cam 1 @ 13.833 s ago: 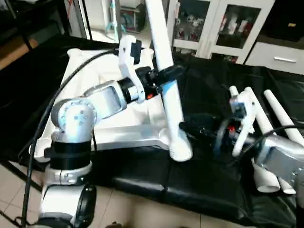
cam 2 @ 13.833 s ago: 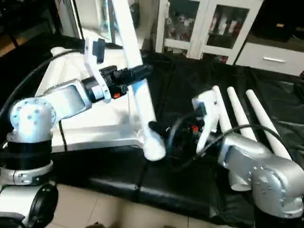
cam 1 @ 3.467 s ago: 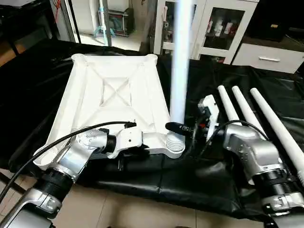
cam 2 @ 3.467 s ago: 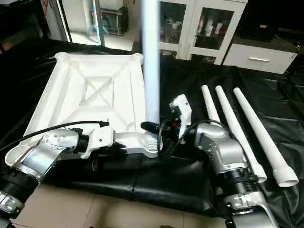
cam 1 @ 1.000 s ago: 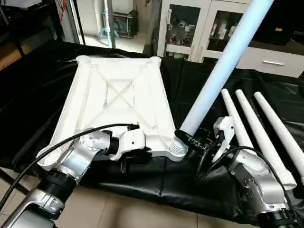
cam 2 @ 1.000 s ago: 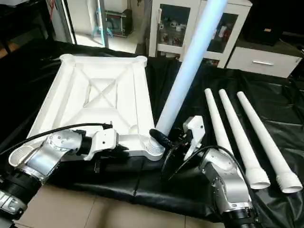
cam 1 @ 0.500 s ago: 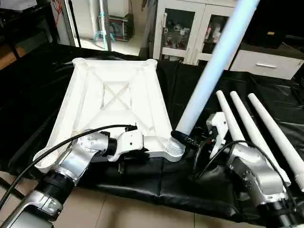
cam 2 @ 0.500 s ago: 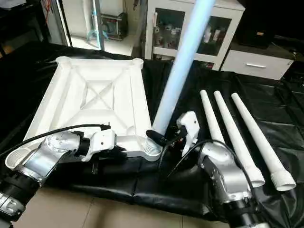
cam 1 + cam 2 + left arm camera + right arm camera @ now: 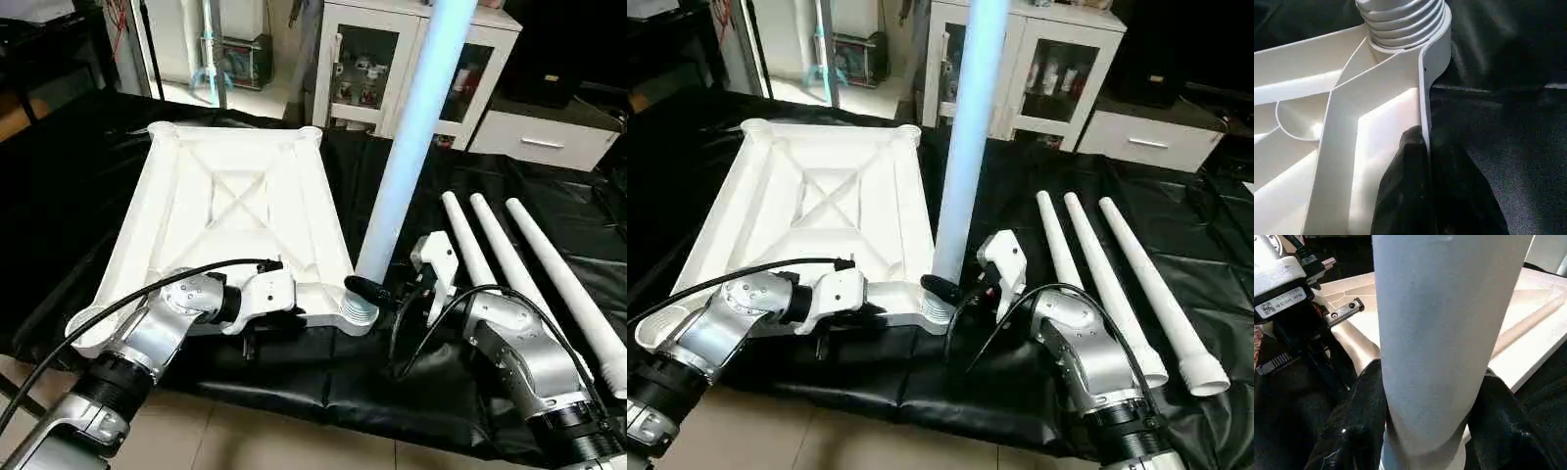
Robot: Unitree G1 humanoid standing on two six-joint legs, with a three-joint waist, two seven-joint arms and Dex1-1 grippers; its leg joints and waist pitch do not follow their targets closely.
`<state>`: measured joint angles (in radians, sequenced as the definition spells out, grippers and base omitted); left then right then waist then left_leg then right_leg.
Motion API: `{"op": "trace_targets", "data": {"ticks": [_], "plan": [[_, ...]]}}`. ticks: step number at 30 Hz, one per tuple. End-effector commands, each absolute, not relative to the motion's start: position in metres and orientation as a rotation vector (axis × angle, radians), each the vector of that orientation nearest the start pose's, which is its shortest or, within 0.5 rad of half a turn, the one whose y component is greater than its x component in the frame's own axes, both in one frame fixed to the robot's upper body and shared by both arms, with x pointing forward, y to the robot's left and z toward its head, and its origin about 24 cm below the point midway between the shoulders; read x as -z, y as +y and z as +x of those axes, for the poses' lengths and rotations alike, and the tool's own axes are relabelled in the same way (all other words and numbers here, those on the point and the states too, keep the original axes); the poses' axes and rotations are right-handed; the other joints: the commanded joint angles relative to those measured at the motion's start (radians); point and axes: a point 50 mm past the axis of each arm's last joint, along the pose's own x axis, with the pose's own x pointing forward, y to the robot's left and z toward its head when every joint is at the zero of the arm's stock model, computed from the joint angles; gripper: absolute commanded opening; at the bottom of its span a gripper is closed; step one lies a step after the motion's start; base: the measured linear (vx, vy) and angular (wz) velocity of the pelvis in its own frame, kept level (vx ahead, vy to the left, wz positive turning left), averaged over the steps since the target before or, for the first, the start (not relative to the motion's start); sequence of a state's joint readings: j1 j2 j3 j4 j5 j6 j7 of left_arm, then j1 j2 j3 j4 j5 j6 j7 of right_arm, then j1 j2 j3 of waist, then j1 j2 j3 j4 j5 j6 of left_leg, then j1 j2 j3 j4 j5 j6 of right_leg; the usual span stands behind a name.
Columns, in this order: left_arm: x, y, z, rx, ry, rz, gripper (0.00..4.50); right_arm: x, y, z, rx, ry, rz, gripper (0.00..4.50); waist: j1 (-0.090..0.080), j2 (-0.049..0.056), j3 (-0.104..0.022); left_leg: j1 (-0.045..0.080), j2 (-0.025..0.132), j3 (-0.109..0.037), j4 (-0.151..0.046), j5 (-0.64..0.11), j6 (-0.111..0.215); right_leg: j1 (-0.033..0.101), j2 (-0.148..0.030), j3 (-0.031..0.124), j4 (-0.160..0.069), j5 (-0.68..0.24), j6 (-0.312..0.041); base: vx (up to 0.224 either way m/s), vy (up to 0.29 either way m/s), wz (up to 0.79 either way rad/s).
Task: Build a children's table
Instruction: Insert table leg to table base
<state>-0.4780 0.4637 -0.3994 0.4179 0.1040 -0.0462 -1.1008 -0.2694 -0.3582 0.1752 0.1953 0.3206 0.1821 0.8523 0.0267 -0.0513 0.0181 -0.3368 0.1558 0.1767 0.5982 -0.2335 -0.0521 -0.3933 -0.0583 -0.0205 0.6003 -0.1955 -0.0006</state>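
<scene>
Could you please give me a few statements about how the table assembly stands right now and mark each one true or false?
1. The right hand grips a table leg that stands in a corner socket of the table top. True.
2. Two loose legs lie on the black cover. False: three loose legs lie side by side there.
3. The left hand pinches the rim of the table top near that socket. True.
4. The table top lies with its smooth side up. False: its ribbed, X-braced underside faces up.
5. The held leg lies flat on the table top. False: it stands nearly upright, leaning slightly.
</scene>
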Motion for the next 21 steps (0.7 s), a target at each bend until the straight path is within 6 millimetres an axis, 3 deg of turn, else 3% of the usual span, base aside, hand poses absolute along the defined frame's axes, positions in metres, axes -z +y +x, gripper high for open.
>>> {"op": "trace_targets", "data": {"ticks": [1,7,14,17,21], "plan": [[-0.040,0.134,0.291,1.377,0.379,0.675,0.05,0.004,-0.152,0.258,-0.950,0.525,-0.042,1.91,-0.004,0.015,-0.014,-0.001,0.079,-0.043,-0.105,-0.419,-0.026,0.005,-0.087,0.047,-0.098,-0.467,-0.129,0.000,0.000,0.00],[-0.040,0.135,0.291,1.370,0.381,0.678,0.05,0.001,-0.161,0.261,-0.865,0.485,0.014,1.91,-0.004,0.015,-0.010,0.002,0.079,-0.045,-0.107,-0.450,-0.027,0.001,-0.089,0.049,-0.105,-0.527,-0.115,0.000,0.000,0.00],[-0.040,0.135,0.291,1.371,0.383,0.678,0.05,0.002,-0.165,0.257,-0.825,0.460,0.095,1.91,-0.005,0.019,-0.010,0.002,0.080,-0.044,-0.112,-0.450,-0.028,0.001,-0.087,0.048,-0.104,-0.474,-0.128,0.000,0.000,0.00],[-0.040,0.134,0.292,1.374,0.382,0.678,0.05,0.007,-0.166,0.254,-0.826,0.479,0.069,1.91,-0.005,0.019,-0.008,0.005,0.078,-0.045,-0.111,-0.477,-0.029,-0.002,-0.089,0.049,-0.111,-0.543,-0.111,0.000,0.000,0.00],[-0.040,0.134,0.292,1.377,0.381,0.680,0.05,0.006,-0.164,0.255,-0.838,0.476,0.052,1.91,-0.005,0.021,-0.008,0.003,0.080,-0.047,-0.114,-0.475,-0.030,-0.003,-0.088,0.049,-0.112,-0.543,-0.103,0.000,0.000,0.00]]}}
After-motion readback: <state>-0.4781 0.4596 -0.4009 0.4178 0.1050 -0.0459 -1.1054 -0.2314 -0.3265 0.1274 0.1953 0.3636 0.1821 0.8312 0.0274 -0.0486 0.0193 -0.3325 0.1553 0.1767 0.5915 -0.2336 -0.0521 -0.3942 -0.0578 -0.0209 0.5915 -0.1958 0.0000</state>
